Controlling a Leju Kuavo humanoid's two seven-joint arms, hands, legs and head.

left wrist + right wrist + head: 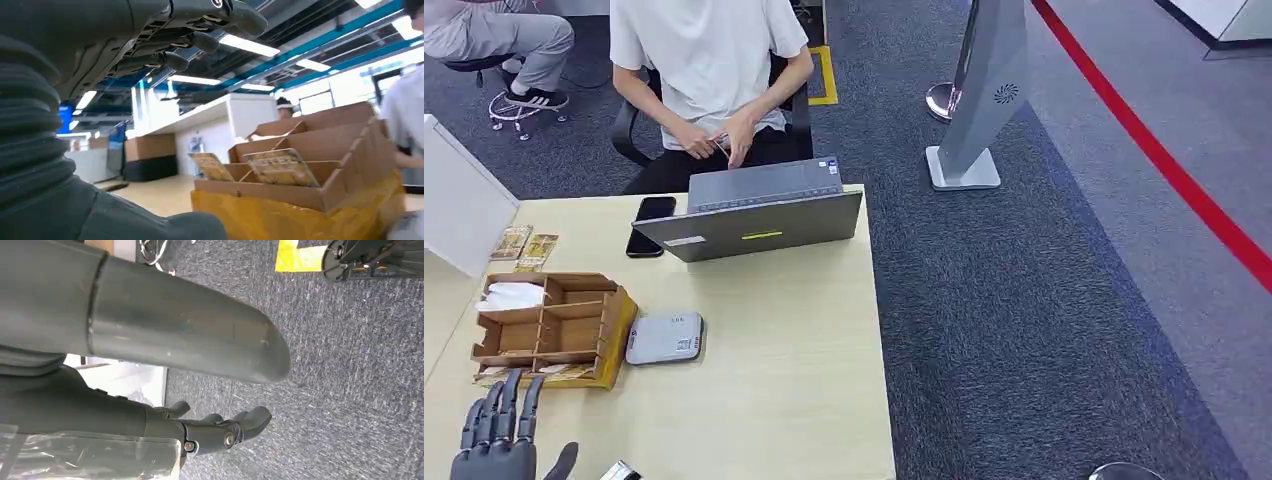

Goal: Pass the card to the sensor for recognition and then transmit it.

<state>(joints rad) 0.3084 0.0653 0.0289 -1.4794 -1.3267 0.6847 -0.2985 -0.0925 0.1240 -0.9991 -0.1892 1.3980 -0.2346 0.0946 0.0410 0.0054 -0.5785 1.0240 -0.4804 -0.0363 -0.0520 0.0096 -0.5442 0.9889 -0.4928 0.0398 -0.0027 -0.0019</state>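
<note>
Cards [282, 166]: standing tilted in the front slots of the cardboard box [584, 325], on the desk [774, 330].
Way from hand: lying straight ahead of the left hand [499, 440], just beyond the fingertips.
Nearer hand: left one, hovering low by the desk's near edge; right hand [220, 432] hanging down over the carpet, well apart from the box.
Sensor [665, 338]: sitting flat just beside the box, on the side toward the laptop [759, 220].
Left hand: fingers spread and pointing at the box, holding nothing, touching nothing.
Right hand: fingers loosely curled, holding nothing.
Next move, likely: reaching forward and pinching one card's top edge.
</note>
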